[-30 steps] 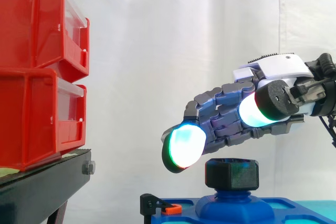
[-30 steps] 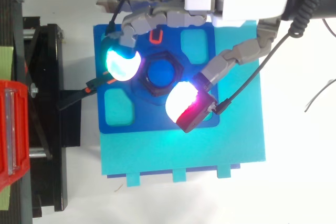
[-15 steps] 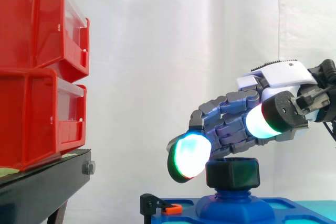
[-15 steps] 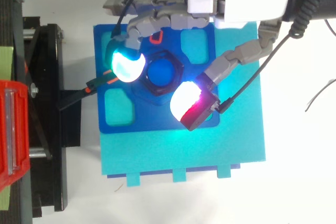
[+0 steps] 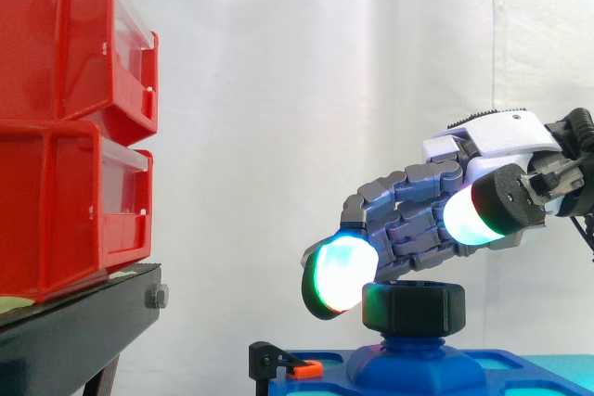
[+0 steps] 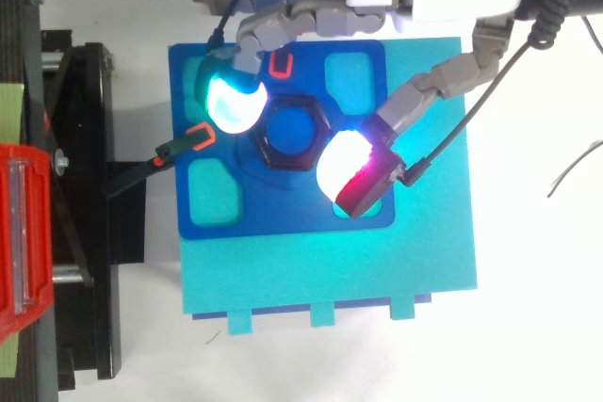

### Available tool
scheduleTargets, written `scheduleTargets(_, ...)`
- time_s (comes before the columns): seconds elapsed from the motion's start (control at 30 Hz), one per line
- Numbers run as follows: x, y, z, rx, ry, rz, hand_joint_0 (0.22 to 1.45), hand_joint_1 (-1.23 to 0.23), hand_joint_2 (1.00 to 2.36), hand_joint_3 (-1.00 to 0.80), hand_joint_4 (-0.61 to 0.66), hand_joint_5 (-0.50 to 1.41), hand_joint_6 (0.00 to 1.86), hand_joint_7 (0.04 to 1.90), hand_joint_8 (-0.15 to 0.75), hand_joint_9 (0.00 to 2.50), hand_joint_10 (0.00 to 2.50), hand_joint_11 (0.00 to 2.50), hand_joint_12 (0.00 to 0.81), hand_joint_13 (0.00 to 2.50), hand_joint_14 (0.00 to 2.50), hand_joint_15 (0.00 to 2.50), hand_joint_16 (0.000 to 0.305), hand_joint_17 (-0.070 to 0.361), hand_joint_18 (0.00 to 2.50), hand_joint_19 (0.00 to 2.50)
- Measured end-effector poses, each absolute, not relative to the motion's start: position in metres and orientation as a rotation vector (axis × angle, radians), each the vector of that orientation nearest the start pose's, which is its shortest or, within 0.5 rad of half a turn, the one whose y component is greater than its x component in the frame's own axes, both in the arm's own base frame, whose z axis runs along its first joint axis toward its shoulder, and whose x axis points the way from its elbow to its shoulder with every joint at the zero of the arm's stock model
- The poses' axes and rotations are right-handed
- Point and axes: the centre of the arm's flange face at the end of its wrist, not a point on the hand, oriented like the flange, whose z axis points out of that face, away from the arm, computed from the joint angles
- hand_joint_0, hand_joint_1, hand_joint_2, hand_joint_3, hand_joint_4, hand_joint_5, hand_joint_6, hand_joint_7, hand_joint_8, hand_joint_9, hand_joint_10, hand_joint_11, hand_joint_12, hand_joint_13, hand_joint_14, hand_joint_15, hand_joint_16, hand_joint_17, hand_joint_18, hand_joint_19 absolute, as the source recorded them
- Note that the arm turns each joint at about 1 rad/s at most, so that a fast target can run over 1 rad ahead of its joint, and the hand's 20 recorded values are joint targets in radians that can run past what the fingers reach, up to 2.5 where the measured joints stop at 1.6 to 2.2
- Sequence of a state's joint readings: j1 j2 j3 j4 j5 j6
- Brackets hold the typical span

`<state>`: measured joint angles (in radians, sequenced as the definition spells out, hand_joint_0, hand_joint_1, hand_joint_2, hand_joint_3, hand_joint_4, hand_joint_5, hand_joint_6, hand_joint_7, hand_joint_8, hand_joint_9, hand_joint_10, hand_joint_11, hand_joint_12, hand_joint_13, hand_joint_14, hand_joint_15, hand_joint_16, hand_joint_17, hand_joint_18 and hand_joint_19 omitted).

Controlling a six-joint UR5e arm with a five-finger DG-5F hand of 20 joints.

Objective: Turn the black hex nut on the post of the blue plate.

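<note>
Black hex nut [image 5: 413,308] | hand [image 5: 492,141] close above, contact unclear | post [image 6: 292,131] mostly hidden

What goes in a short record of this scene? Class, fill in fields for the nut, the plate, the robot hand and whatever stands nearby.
nut: black hex nut, upright on the blue post at the plate's middle
plate: blue plate, lying on a turquoise sheet
robot hand: robot hand low over the nut
grip: not holding the nut
nearby: two red bins, stacked on a black stand
small part: orange clip near the plate's edge that faces the stand
</note>
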<state>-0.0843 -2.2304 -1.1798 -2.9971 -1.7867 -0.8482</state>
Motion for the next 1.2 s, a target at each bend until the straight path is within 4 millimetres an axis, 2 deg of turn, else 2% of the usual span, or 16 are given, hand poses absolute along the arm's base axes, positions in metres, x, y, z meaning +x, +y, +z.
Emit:
scheduleTargets(0.43, 0.705, -0.195, 0.29, 0.503, 1.655, 0.657, 0.42, -0.53, 1.0, -0.5, 0.17, -0.25, 0.5, 0.93, 0.232, 0.0, 0.0, 0.0, 0.346, 0.0, 0.0, 0.0, 0.046, 0.103, 0.0, 0.0)
scheduleTargets(0.7, 0.704, -0.202, 0.295, 0.505, 1.66, 0.652, 0.42, -0.53, 1.0, -0.5, 0.17, -0.25, 0.5, 0.93, 0.232, 0.0, 0.0, 0.0, 0.346, 0.0, 0.0, 0.0, 0.046, 0.103, 0.0, 0.0)
scheduleTargets(0.8, 0.704, -0.203, 0.3, 0.503, 1.659, 0.654, 0.42, -0.53, 1.0, -0.5, 0.17, -0.25, 0.5, 0.93, 0.232, 0.0, 0.0, 0.0, 0.345, 0.0, 0.0, 0.0, 0.046, 0.103, 0.0, 0.0)
scheduleTargets(1.03, 0.71, -0.198, 0.326, 0.481, 1.671, 0.65, 0.43, -0.56, 1.0, -0.5, 0.16, -0.25, 0.5, 0.91, 0.23, 0.0, 0.0, 0.0, 0.343, 0.0, 0.0, 0.0, 0.045, 0.102, 0.0, 0.0)
scheduleTargets(1.2, 0.714, -0.189, 0.331, 0.478, 1.67, 0.643, 0.43, -0.63, 1.0, -0.5, 0.15, -0.25, 0.5, 0.9, 0.225, 0.0, 0.0, 0.0, 0.34, 0.0, 0.0, 0.0, 0.045, 0.101, 0.0, 0.0)
